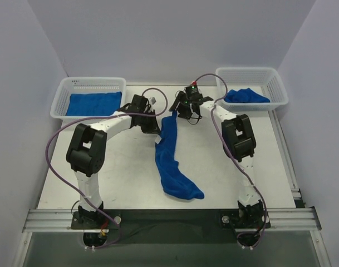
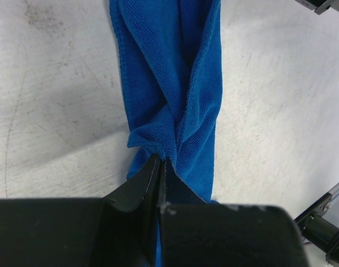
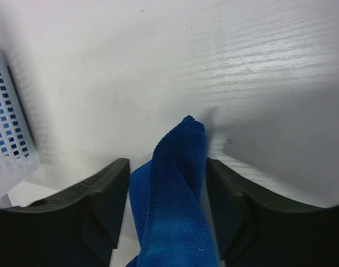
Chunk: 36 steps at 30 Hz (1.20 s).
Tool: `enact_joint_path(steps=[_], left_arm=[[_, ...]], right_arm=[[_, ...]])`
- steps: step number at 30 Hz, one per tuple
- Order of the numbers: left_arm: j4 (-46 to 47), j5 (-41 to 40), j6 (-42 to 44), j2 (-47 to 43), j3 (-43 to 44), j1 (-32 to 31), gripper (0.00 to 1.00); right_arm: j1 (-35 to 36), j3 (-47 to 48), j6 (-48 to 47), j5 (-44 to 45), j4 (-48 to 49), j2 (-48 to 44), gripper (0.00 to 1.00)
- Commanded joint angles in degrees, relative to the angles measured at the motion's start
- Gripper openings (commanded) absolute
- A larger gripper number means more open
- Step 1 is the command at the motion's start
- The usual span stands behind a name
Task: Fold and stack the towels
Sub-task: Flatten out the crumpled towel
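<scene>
– White table (image 1: pixel 124 167), pale walls. Where's the towel (image 1: pixel 172 161)?

– Right of the left basket (image 1: pixel 60 100), well apart from it. It's a long, roped-up strip. The far end is about level with that basket's front rim, and the long axis runs toward the near edge, slanting away from the basket.

– Grippers?

– Both are at the far end. The left gripper (image 2: pixel 160 164) is pinched tight on a twisted bunch of cloth. The right gripper (image 3: pixel 166 167) has its jaws apart with the towel tip poking out between them. Can't tell if the pads actually clamp it.

– Which is nearer the corner?

– The right one, at the very tip. The left holds a little further down the strip, on the side toward the left basket. The near end lies free on the table.

– Next move?

– My guess is pulling the two holds apart sideways, across the long axis, to open the twist flat before folding.

– Anything in the way?

– The two grippers are close together, so that's a collision risk. The left basket holds a folded towel (image 1: pixel 94 103). The right basket (image 1: pixel 280 89), across the table from it, holds a crumpled towel (image 1: pixel 245 96). Both baskets sit away from the strip.
</scene>
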Motion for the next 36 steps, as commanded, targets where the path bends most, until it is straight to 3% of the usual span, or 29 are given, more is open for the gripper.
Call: enact_joint_path(steps=[1,3,4,6,7,8,18,26,30,36], left_arm=[[-1.6,-0.9,1.9,-4.1,-0.6,-0.9,0.00],[-1.9,-1.9,2.1,-5.3,-1.4,-0.9,0.00],[-2.4,-2.3,2.4,-5.7,-1.7,-0.9,0.00],[-3.5,-3.8,2.8,-7.4,-2.7,-0.7,0.00],[-4.0,-4.4,3.0,-8.1,-3.1,-0.6,0.00],[-4.4,-5.5,3.2,-8.8,-4.1,-0.6,0.00],[-8.5,-7.4,5.5,-20.9,-15.4,2.8,0.00],[-8.9,-4.7,5.8,-21.9,-19.1,3.2,0.00],[-8.9,-3.7,6.5,-19.7,-16.1,3.1,0.00],[-8.9,-2.8,10.0,-15.5,-9.5,3.1,0.00]], right_arm=[[1.1,1.6,-0.6,-1.4,0.9,-0.3,0.51],[0.9,-1.9,-0.1,-0.3,1.0,-1.8,0.41],[0.5,-3.3,-0.1,0.7,0.9,-2.6,0.29],[-0.1,-9.1,0.1,1.3,1.2,-6.1,0.16],[-0.9,-11.1,-0.1,1.6,1.3,-7.6,0.03],[-1.5,-13.6,-0.6,1.8,1.4,-9.3,0.00],[-5.5,-42.8,-6.9,-0.9,1.9,-35.3,0.00],[-5.3,-54.2,-11.8,0.4,-1.5,-41.0,0.02],[-5.0,-52.4,-15.1,1.3,-3.7,-40.3,0.12],[-3.8,-44.6,-20.3,1.9,-5.8,-38.5,0.42]])
